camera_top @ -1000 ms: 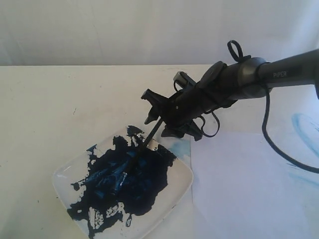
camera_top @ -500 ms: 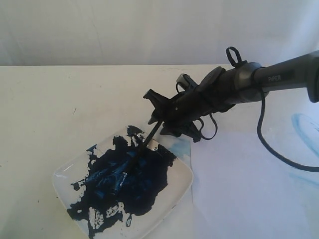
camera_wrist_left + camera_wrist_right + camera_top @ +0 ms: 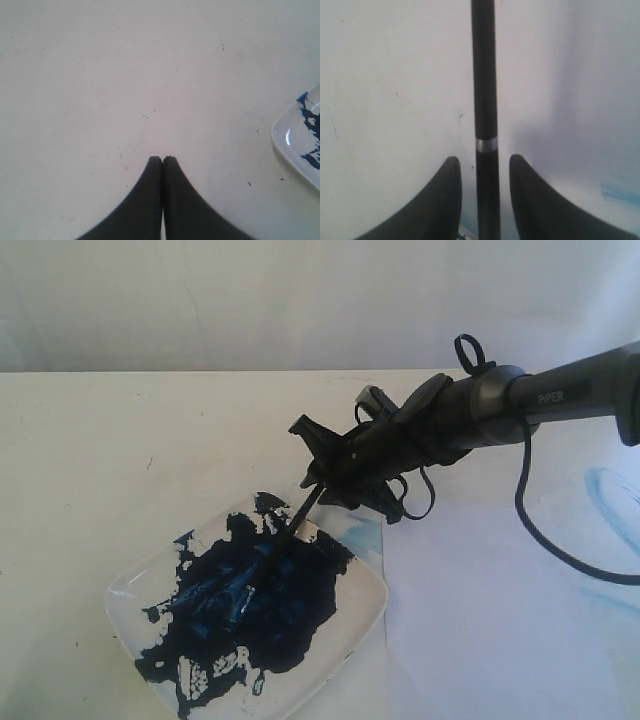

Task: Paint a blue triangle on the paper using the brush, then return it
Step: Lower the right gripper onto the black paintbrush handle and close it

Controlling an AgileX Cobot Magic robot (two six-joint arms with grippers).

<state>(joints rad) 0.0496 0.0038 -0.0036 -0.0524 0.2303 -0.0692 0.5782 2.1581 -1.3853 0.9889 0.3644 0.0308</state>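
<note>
The brush [image 3: 300,512] lies slanted with its tip in the dark-blue paint and its black handle rising over the dish's far rim. My right gripper [image 3: 325,475] straddles that handle, open. In the right wrist view the brush [image 3: 484,75] runs between the fingertips of the right gripper [image 3: 482,162] with a gap on each side, its silver band just past them. The white paper [image 3: 480,610] lies right of the dish. No blue triangle shows on it. My left gripper [image 3: 162,159] is shut on nothing above bare tabletop; the exterior view does not show it.
A clear square dish [image 3: 130,590] holds a dark-blue paint puddle [image 3: 260,610]; its rim [image 3: 295,145] shows in the left wrist view. Faint light-blue smears [image 3: 610,490] mark the paper's right side. A black cable [image 3: 560,540] hangs from the right arm. The tabletop is cream.
The right arm has hardly moved since a second ago. The brush stays in the dish, with the fingers still apart around its handle.
</note>
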